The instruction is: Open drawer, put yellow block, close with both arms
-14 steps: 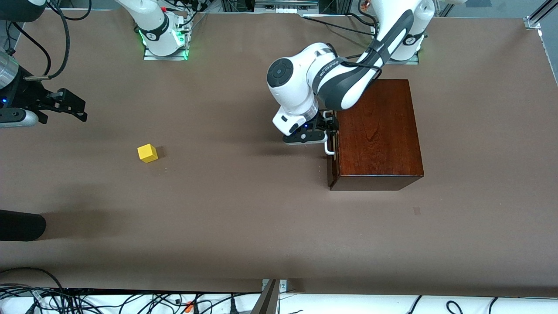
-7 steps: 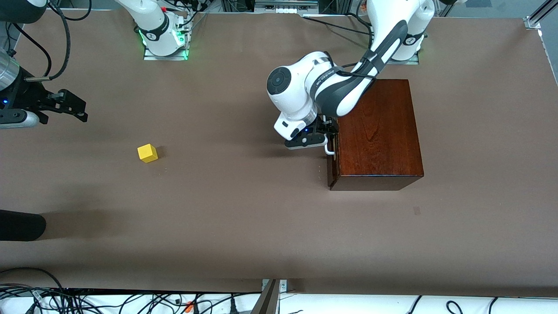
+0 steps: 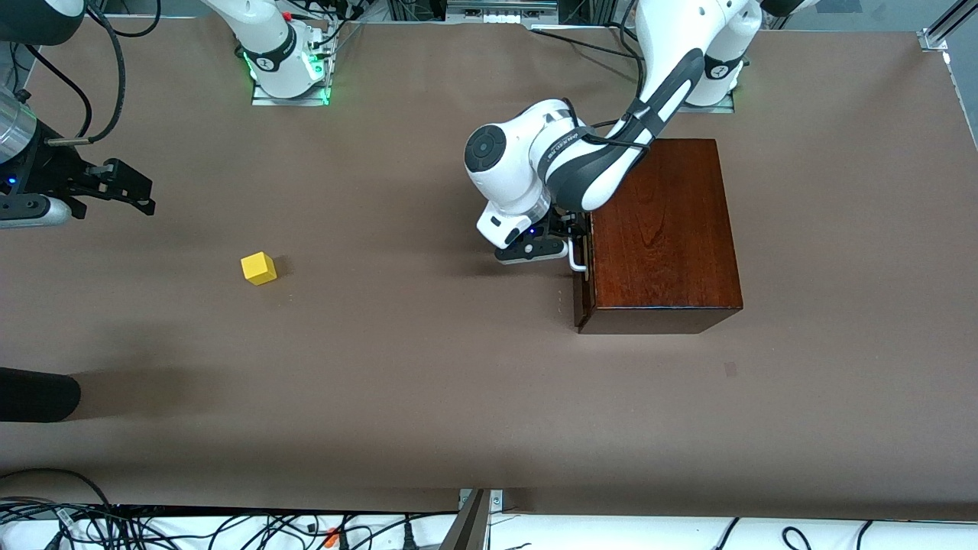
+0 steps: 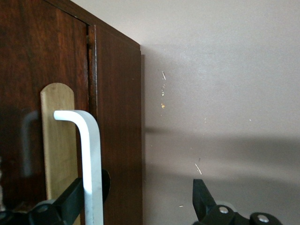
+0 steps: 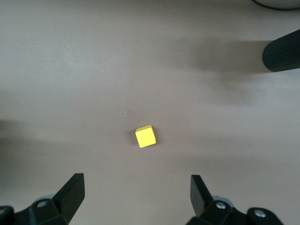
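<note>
While the drawer (image 3: 582, 263) at centre right is not yet opened, the left tool (image 3: 569, 233) straddles its handle (image 4: 90, 159) spread, the right tool (image 3: 126, 187) hovers spread at upper left, and the yellow block (image 3: 258, 268) sits on the surface (image 3: 428, 382).

brown table (image 3: 382, 397); black cylinder (image 3: 34, 394) at right arm's end; cables (image 3: 229, 527) along near edge.

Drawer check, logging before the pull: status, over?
Left gripper open at handle. Drawer closed. Right gripper open, waiting above yellow block. Nothing blocking.
</note>
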Controlling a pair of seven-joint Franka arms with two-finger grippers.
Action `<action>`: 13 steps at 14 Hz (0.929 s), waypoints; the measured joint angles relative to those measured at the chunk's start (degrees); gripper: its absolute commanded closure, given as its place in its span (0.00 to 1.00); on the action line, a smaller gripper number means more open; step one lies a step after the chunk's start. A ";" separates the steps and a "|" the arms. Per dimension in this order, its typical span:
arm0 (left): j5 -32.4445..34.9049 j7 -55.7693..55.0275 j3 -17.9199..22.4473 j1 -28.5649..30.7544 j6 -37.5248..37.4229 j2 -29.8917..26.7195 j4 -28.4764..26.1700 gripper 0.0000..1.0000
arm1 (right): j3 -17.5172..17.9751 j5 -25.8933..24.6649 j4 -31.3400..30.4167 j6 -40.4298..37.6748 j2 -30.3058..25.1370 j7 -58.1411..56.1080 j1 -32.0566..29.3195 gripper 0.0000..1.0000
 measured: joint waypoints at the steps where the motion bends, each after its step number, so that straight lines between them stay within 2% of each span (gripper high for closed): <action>1: 0.00 -0.09 -0.01 -0.13 0.18 0.02 0.00 0.00 | 0.01 0.00 0.00 0.02 0.00 0.00 0.00 0.00; 13: 0.05 -5.58 -0.02 -2.90 0.27 1.16 1.85 0.00 | 0.12 0.09 0.00 0.82 1.88 -0.09 0.07 0.00</action>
